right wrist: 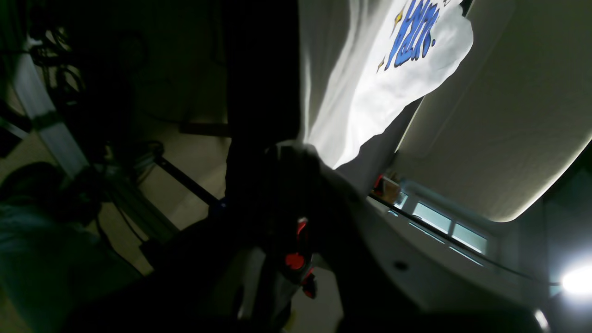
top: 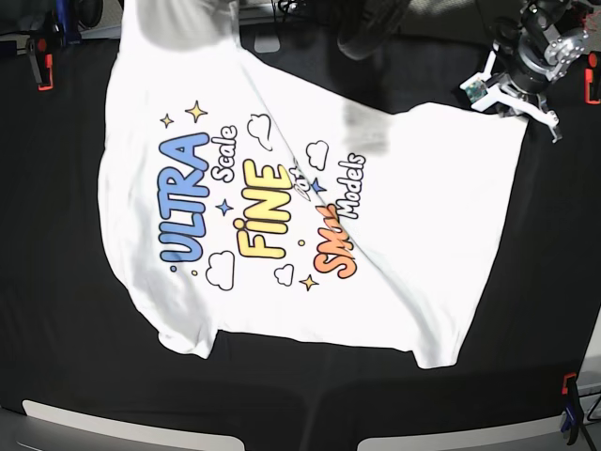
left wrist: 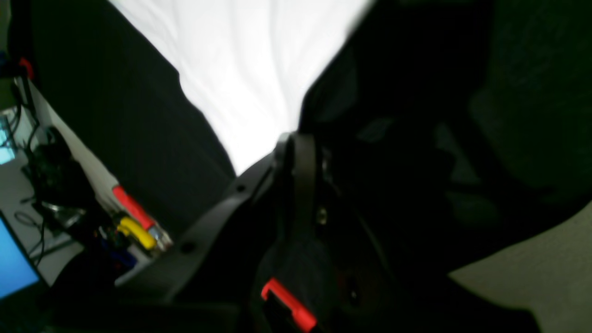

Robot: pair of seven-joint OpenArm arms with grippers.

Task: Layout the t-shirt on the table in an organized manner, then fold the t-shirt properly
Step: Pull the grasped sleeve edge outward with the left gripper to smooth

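The white t-shirt (top: 413, 207) lies print side up across the black table (top: 56, 282), with blue "ULTRA", yellow "FINE" and orange lettering showing. At the far right my left gripper (top: 522, 111) is shut on the shirt's corner. In the left wrist view the white cloth (left wrist: 240, 69) narrows into the shut left gripper (left wrist: 283, 138). My right gripper (right wrist: 296, 150) is shut on a bunched edge of the t-shirt (right wrist: 370, 101), whose blue print hangs beyond it. In the base view the shirt's far left part rises out of frame, and the right gripper is hidden there.
Red clamps (top: 41, 71) (top: 592, 89) (top: 566, 383) sit on the table's edges. Beside the table's side, a bench holds red and yellow tools (left wrist: 136, 219) and cables. A dark rounded shape (top: 376, 28) overhangs the far middle edge.
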